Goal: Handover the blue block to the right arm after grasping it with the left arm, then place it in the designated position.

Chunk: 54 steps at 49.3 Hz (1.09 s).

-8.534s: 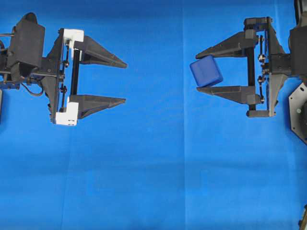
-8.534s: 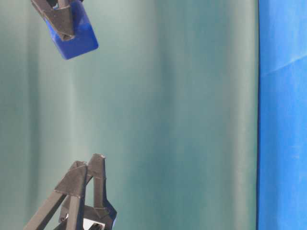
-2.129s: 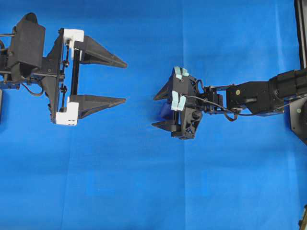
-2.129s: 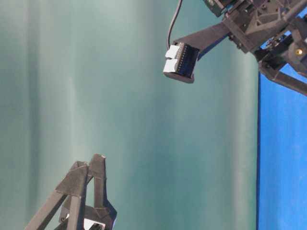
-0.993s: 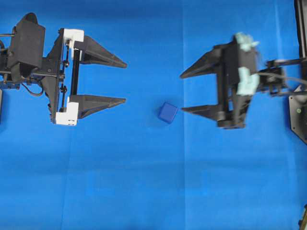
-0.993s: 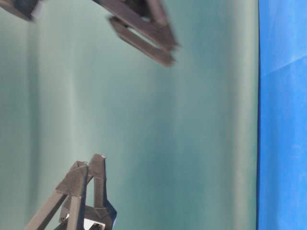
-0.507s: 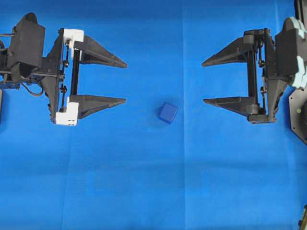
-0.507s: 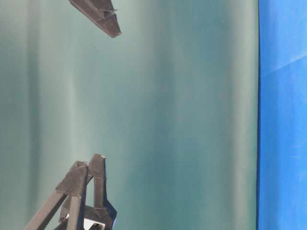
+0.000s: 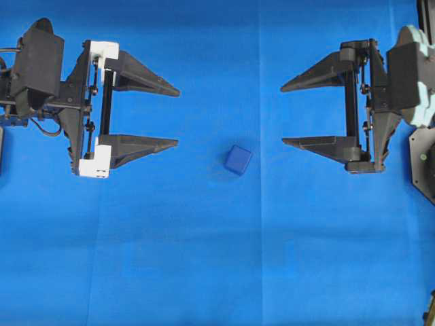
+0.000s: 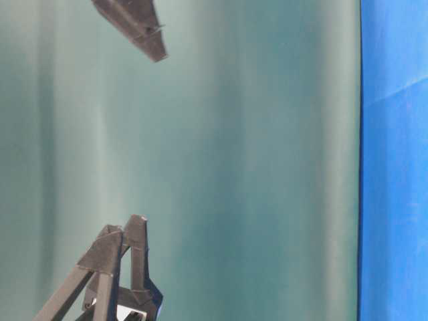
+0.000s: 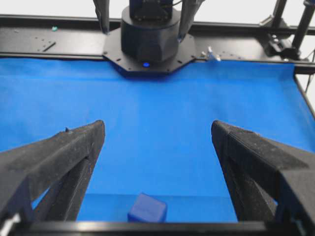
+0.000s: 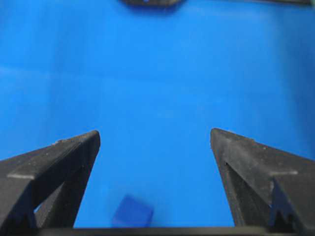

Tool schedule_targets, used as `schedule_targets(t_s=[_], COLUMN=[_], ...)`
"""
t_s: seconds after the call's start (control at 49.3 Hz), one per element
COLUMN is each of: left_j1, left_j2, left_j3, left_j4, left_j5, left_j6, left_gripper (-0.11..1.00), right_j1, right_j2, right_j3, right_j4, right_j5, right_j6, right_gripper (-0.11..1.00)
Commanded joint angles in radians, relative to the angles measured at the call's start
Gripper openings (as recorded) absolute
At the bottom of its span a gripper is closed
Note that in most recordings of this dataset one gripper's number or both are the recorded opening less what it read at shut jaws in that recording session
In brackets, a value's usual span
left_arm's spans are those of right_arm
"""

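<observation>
The blue block [image 9: 238,159] lies on the blue cloth [image 9: 204,258] near the middle, free of both grippers. It shows low in the left wrist view as the blue block [image 11: 147,208] and blurred in the right wrist view as the blue block [image 12: 132,213]. My left gripper [image 9: 179,116], with white brackets, stands open at the left, fingers pointing right, about a finger's length from the block. The right arm's gripper [image 9: 282,115] is open at the right, fingers pointing left, empty. In the table-level view only fingertips [image 10: 150,40] show, high above the cloth.
The other arm's black base [image 11: 147,42] stands at the far end of the cloth in the left wrist view, with a black frame rail behind it. A black mounting plate [image 9: 423,159] sits at the right edge. A teal backdrop [image 10: 234,167] fills the table-level view.
The right gripper, open and empty, has drawn back to the right and risen from beside the block, and is still moving. The block it held earlier now lies on the cloth. The left arm has not moved.
</observation>
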Motion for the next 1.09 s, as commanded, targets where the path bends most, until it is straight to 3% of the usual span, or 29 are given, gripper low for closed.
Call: schedule_targets(t_s=[0.0,0.385,1.074], left_j1=[-0.002,-0.008,-0.008], left_j2=[-0.015,-0.015,-0.015], left_j3=[-0.021,-0.021,-0.023], left_j4=[-0.002,0.0,0.0], left_j5=[-0.005,-0.005,-0.005], left_j6=[0.0,0.0,0.0], left_gripper=[0.93,0.93,0.93], right_j1=[-0.003,-0.041,-0.043], right_j2=[-0.002,0.032,0.052], right_j3=[-0.005,0.057,0.054], right_j4=[-0.023,-0.038,-0.038], right_j5=[-0.064,-0.321,-0.325], right_j6=[0.0,0.0,0.0], right_gripper=[0.93,0.93,0.93])
